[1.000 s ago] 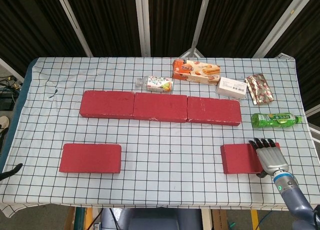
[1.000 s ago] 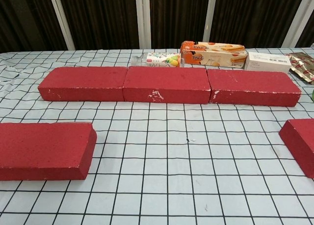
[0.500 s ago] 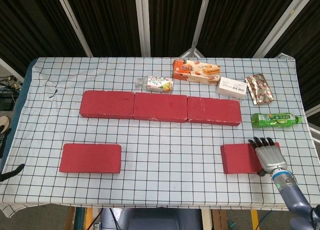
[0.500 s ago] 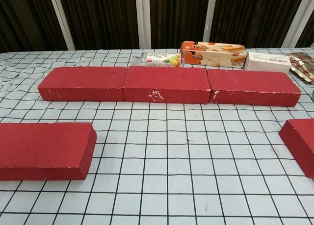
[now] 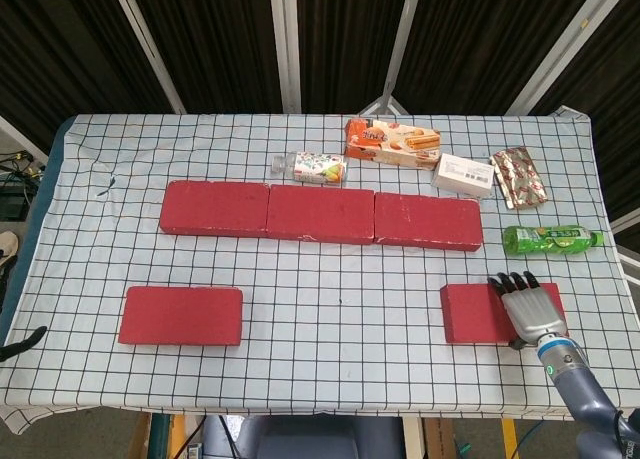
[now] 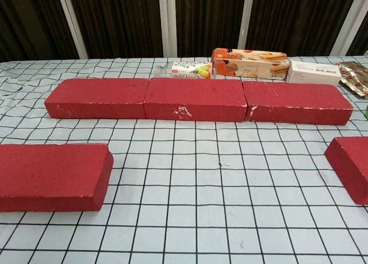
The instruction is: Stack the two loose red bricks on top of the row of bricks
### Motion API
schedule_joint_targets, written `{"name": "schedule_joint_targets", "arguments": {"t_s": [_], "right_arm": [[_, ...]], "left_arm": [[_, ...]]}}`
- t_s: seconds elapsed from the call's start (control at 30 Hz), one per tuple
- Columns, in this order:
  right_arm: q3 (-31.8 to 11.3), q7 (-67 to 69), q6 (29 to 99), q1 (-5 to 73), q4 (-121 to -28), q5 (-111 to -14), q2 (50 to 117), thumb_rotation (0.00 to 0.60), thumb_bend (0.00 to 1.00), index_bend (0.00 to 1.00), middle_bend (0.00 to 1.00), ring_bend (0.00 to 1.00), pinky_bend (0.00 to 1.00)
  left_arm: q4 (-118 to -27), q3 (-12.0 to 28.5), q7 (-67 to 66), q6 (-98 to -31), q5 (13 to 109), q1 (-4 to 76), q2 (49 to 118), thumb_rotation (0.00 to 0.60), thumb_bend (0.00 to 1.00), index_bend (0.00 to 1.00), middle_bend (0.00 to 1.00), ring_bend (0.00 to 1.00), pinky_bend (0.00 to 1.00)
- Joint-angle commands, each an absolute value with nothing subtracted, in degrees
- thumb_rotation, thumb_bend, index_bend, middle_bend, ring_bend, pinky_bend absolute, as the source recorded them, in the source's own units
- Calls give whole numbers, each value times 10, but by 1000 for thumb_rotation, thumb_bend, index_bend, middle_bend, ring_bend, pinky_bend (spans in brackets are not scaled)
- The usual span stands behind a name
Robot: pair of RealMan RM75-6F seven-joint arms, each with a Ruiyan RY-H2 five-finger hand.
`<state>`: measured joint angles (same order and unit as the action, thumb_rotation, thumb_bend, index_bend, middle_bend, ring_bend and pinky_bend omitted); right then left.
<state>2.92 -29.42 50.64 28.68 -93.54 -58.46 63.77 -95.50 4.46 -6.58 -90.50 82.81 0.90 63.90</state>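
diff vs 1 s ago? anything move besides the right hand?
The right hand crept a little to the left and further over the right-hand loose red brick; its fingers hook over the brick's far edge, with the thumb at the near edge. That brick nudged slightly leftward, seen in the chest view too. The left loose red brick, the row of three red bricks and the snacks behind it stayed put.

Print on biscuit box [image 6: 249, 63] and bottle label [image 6: 188, 70] too small to read.
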Motion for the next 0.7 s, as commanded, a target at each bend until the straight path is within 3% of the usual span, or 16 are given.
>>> {"name": "schedule_joint_targets", "arguments": {"t_s": [0.03, 0.33, 0.7], "right_arm": [[30, -291, 507, 287, -934, -588, 639, 600, 151, 181, 221, 141, 0], [22, -272, 503, 294, -953, -595, 624, 600, 173, 342, 279, 185, 0], [-19, -325, 488, 360, -1051, -499, 543, 600, 174, 352, 290, 190, 0]], "left_arm": [[-956, 44, -66, -904, 828, 9, 639, 600, 178, 38, 0, 0, 132], [-959, 44, -58, -901, 827, 9, 634, 600, 179, 48, 0, 0, 132], [-954, 46, -61, -893, 825, 15, 639, 600, 179, 53, 0, 0, 132]]}}
